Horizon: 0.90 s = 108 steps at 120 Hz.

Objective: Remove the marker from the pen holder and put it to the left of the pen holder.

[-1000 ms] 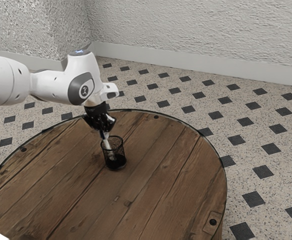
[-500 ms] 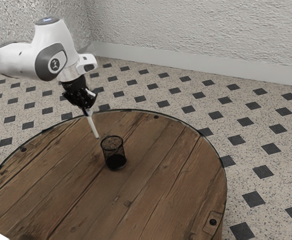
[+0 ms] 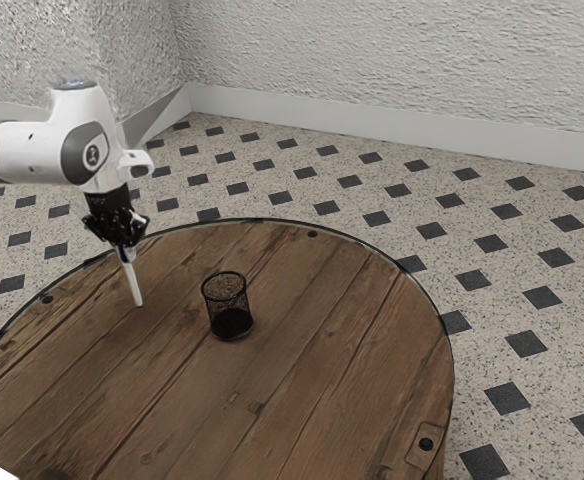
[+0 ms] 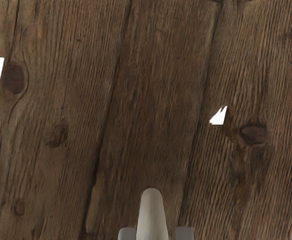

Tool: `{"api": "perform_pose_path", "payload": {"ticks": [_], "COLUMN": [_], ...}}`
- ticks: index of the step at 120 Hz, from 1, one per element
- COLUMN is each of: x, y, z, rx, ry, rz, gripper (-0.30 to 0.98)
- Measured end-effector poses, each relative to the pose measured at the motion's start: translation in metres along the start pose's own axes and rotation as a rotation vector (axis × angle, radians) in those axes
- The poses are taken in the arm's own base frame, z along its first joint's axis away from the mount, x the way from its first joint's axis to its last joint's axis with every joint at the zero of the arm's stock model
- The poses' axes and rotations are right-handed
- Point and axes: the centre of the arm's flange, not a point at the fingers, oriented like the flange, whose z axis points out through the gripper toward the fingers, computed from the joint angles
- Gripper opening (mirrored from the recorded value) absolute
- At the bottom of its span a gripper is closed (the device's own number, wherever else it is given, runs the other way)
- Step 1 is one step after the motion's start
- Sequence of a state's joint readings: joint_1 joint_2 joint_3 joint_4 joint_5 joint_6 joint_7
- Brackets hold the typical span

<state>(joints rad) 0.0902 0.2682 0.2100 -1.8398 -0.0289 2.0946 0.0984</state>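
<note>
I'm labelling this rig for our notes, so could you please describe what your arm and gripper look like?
My arm is glossy white with rounded segments, a dark grey oval cover bearing a small pale marking, and a greyish cap on top. The gripper is black and angular, with small pale specks.

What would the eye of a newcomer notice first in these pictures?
Probably the pale marker, held in the black gripper and slanting down toward the round wooden table. Next, the dark mesh pen holder, upright on the table, to the exterior view's right of the marker.
</note>
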Motion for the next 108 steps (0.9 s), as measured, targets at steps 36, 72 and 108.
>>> {"api": "perform_pose_path", "payload": {"ticks": [36,72,108], "x": [0.004,0.006,-0.001], "y": [0.002,0.002,0.015], "z": [0.021,0.026,-0.012], "rx": [0.001,-0.007,-0.045], "ry": [-0.015,-0.013,0.045], "rz": [0.034,0.049,0.088], "gripper": [-0.10,-0.06,0.48]}}
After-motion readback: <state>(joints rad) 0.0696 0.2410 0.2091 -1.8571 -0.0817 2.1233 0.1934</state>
